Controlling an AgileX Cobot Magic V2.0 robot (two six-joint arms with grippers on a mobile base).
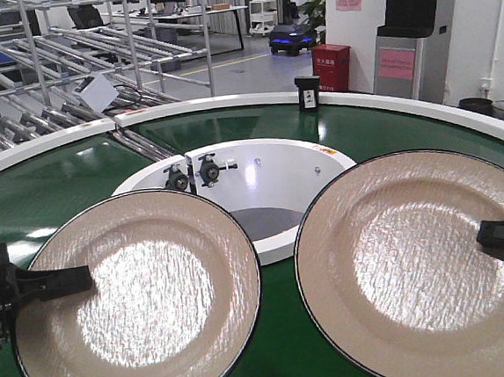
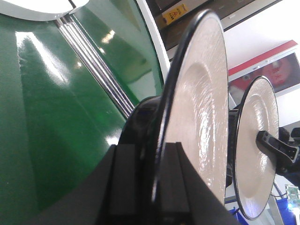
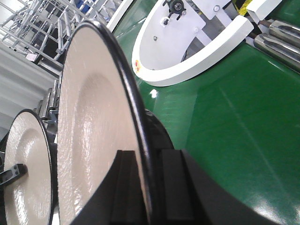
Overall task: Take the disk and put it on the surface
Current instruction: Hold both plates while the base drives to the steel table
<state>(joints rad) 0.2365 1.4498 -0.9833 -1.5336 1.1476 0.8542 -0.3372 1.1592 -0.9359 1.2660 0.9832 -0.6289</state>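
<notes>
Two beige disks with black rims hang nearly upright over the green conveyor belt (image 1: 49,184). My left gripper (image 1: 66,280) is shut on the left disk (image 1: 147,303) at its left rim. In the left wrist view the fingers (image 2: 129,187) of that gripper (image 2: 152,187) clamp the disk's edge (image 2: 197,103). My right gripper (image 1: 503,237) is shut on the right disk (image 1: 417,262) at its right rim, which the right wrist view shows pinched (image 3: 89,131) in the gripper (image 3: 147,187). Each wrist view also shows the other disk (image 2: 255,154) (image 3: 28,168). The dark taped tabletop is out of view.
A white inner ring (image 1: 268,165) with black knobs sits in the middle of the belt. A small black box (image 1: 307,93) stands on the belt's far white rim. Metal roller racks (image 1: 29,67) are at the back left, a red box (image 1: 331,67) on the floor beyond.
</notes>
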